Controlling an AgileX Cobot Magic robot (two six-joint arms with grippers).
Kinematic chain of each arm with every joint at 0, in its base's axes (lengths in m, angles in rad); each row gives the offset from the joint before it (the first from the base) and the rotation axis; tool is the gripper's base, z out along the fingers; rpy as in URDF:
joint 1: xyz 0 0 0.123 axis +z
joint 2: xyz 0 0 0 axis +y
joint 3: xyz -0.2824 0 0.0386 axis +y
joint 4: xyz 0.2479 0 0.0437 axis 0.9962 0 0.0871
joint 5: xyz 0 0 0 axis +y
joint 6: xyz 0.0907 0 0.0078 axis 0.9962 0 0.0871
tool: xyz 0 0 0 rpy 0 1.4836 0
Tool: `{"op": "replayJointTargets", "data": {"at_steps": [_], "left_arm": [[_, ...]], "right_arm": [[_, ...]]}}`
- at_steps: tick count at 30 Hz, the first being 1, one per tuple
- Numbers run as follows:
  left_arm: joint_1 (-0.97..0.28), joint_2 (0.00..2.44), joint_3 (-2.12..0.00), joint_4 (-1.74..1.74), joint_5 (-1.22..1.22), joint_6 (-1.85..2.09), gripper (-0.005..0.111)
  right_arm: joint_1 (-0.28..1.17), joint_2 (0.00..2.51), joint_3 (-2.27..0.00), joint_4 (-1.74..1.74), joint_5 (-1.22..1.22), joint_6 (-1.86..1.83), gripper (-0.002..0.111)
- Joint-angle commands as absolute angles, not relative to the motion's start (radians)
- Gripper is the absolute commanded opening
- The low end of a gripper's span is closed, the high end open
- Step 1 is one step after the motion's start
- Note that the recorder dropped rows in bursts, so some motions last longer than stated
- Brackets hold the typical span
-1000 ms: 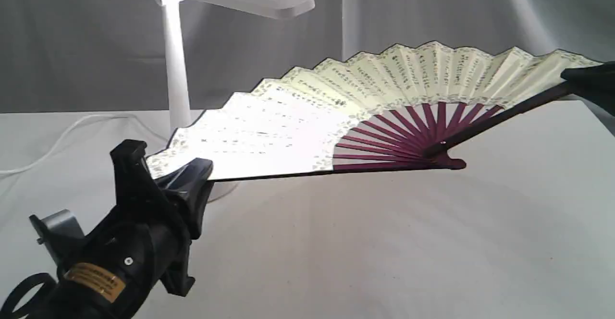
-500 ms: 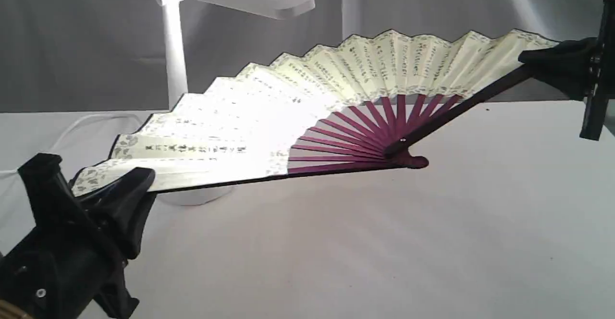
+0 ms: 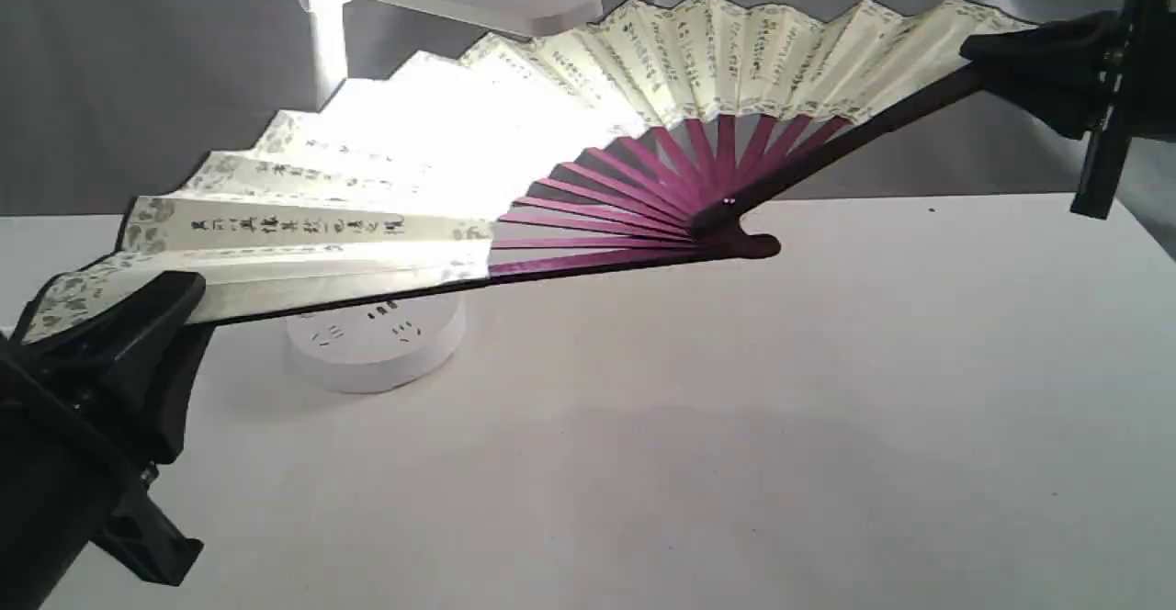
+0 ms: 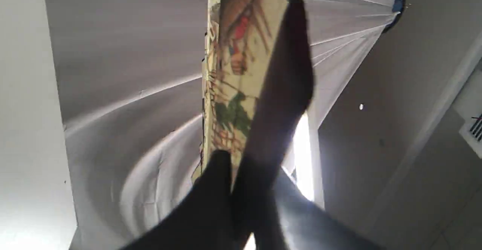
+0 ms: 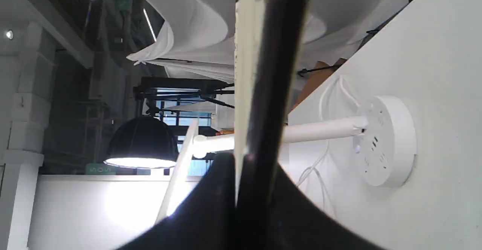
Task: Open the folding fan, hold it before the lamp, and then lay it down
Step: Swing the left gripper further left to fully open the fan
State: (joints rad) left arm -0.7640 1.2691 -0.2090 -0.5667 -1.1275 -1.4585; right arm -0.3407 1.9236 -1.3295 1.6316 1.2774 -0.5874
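Cream paper spread wide: your folding fan (image 3: 698, 50) hangs clear above the table (image 3: 827, 426), in front of the lamp (image 3: 377, 344). The left gripper (image 3: 129, 311) pinches one guard at the fan's 8 o'clock end, and the right gripper (image 3: 997, 63) clamps the other at 2 o'clock. Only your left wrist view shows a coloured painting on the fan's back, blurred, perhaps figures. Only the right wrist view shows both ends of the lamp's post (image 5: 320, 129)

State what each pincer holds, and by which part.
Both hold the folding fan: the left pincer clamps the outer end of one guard, the right pincer the outer end of the other.
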Motion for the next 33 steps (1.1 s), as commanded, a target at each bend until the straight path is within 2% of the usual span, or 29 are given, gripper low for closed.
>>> {"op": "replayJointTargets", "data": {"at_steps": [1,33], "left_arm": [[-0.76,1.224,-0.199,-0.632,-1.221,-1.508,0.0],[-0.76,1.172,-0.156,-0.637,-1.221,-1.57,0.0]], "right_arm": [[-0.346,1.91,-1.327,1.605,1.221,-0.645,0.0],[-0.348,1.91,-1.327,1.598,1.221,-0.643,0.0]]}}
